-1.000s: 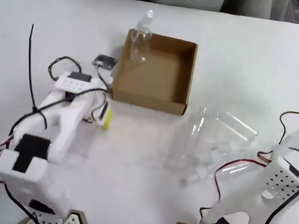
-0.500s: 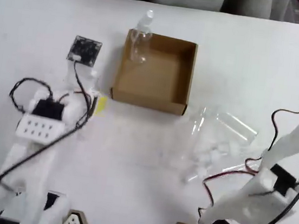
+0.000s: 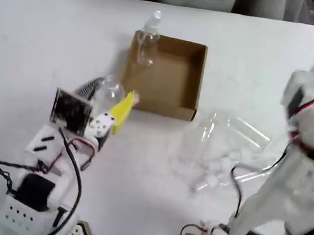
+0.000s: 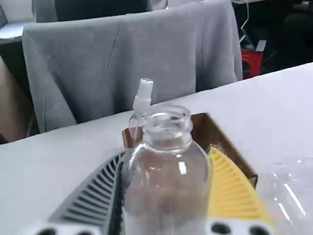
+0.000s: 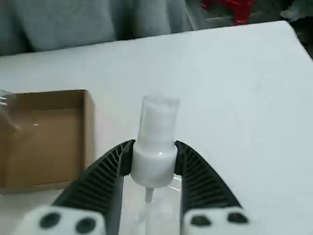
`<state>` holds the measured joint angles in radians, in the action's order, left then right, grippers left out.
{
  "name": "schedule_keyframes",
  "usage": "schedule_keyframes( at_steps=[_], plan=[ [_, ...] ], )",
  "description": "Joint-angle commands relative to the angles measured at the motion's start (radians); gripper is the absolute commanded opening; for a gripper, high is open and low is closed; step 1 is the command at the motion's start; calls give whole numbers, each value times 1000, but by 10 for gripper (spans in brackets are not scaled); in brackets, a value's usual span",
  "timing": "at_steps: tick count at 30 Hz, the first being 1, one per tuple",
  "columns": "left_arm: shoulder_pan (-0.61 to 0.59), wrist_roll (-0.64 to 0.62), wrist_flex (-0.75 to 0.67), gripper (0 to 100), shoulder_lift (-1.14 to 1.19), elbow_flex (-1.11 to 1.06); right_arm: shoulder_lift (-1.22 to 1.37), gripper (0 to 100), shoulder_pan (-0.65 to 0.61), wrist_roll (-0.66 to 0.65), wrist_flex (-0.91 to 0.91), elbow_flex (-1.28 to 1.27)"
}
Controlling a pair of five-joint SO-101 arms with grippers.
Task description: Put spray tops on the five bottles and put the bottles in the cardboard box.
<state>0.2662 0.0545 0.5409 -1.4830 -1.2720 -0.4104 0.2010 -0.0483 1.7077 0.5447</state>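
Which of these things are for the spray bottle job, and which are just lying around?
Job: clear uncapped plastic bottle; white plastic spray top; brown cardboard box; capped clear bottle inside it; heap of clear bottles and tops.
Lying about: grey fabric chair back; red object behind.

We see our right gripper (image 5: 154,148) clamping a white plastic spray top (image 5: 157,122), a brown cardboard box (image 5: 49,142) nearby

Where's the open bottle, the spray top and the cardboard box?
open bottle (image 4: 164,171): left wrist view, clear body.
spray top (image 5: 154,162): right wrist view, white collar.
cardboard box (image 3: 158,105): high view, front wall.
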Motion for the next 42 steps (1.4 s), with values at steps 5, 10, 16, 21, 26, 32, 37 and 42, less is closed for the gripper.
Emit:
schedule_keyframes(
  at_steps=[5, 10, 16, 21, 26, 32, 37, 42],
  plan=[
    [127, 3, -133, 20, -297, -233, -248, 16, -387, 448, -231, -137],
    [163, 3, -38, 20, -351, -293, -318, 16, -558, 439, -423, -304],
    [183, 11, 5, 20, -344, -316, -377, 16, -673, 364, -723, -505],
    [173, 11, 5, 20, -344, -318, -389, 16, -694, 100, -929, -727],
    [173, 11, 5, 20, -344, -319, -390, 16, -693, 92, -1035, -841],
    [173, 11, 2, 20, -344, -356, -390, 16, -717, 92, -1049, -844],
    [173, 11, 2, 20, -344, -356, -390, 16, -750, 87, -1049, -844],
    [173, 11, 2, 20, -344, -356, -390, 16, -759, 91, -1044, -847]
  ],
)
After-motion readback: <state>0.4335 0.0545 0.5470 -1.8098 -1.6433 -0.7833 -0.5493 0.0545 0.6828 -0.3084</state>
